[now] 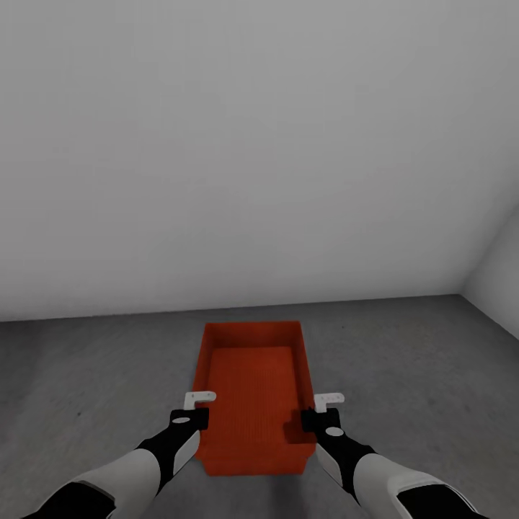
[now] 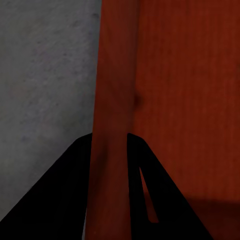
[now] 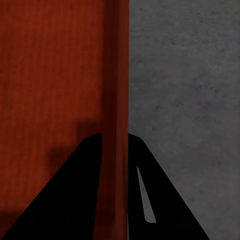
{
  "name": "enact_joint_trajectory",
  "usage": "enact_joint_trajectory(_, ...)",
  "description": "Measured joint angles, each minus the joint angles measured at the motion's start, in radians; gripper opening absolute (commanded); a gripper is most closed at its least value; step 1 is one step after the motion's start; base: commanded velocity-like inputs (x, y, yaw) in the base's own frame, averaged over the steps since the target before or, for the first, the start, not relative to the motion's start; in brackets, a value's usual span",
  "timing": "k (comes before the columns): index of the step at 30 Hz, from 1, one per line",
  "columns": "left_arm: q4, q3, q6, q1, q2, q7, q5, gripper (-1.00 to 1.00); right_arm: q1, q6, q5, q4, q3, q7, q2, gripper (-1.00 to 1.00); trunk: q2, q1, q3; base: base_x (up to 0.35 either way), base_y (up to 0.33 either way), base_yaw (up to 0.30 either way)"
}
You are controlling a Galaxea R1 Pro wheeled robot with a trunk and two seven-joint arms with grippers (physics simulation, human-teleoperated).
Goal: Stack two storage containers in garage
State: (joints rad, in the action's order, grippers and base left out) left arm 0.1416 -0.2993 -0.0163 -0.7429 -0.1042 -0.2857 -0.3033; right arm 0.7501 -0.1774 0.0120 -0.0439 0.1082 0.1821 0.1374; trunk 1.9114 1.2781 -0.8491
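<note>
One orange-red storage container [image 1: 252, 382] lies lengthwise in front of me on the garage's dark grey concrete floor [image 1: 86, 375]. I cannot tell whether it rests on the floor or hangs just above it. My left gripper [image 1: 196, 417] is shut on its left side wall, near the front end. My right gripper [image 1: 318, 418] is shut on the right side wall opposite. In the left wrist view the black fingers [image 2: 65, 190] straddle the container's thin wall [image 2: 115, 75]. The right wrist view shows its fingers [image 3: 160, 190] clamping the other wall [image 3: 116, 75]. The container is empty.
A plain pale grey wall [image 1: 252, 144] stands just beyond the container. A second wall [image 1: 501, 274] meets it in a corner at the right. Bare concrete spreads to both sides [image 2: 45, 75] [image 3: 185, 100].
</note>
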Motion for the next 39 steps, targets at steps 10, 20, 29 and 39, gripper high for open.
enact_joint_trajectory(10,0.001,-0.001,0.000,0.000,0.000,0.000,0.000,-1.00,0.000,0.000,0.001,0.000,0.001,0.001,0.000,-1.00,0.063,0.035,-0.028,0.000,0.000,0.000)
enact_joint_trajectory(20,0.001,-0.001,-0.001,0.000,0.000,-0.001,0.000,-1.00,0.000,0.000,0.000,0.000,0.000,0.001,0.000,-1.00,0.063,0.035,-0.028,0.000,0.000,0.000)
enact_joint_trajectory(29,0.001,-0.001,-0.001,0.000,0.000,-0.001,0.000,-1.00,0.000,0.000,0.000,0.000,0.000,0.001,0.000,-1.00,0.063,0.035,-0.028,0.000,0.000,0.000)
enact_joint_trajectory(39,0.001,-0.001,-0.001,0.000,0.000,-0.001,0.000,-1.00,0.000,0.000,0.000,0.000,0.000,0.001,0.000,-1.00,0.063,0.034,-0.028,0.089,0.000,0.000)
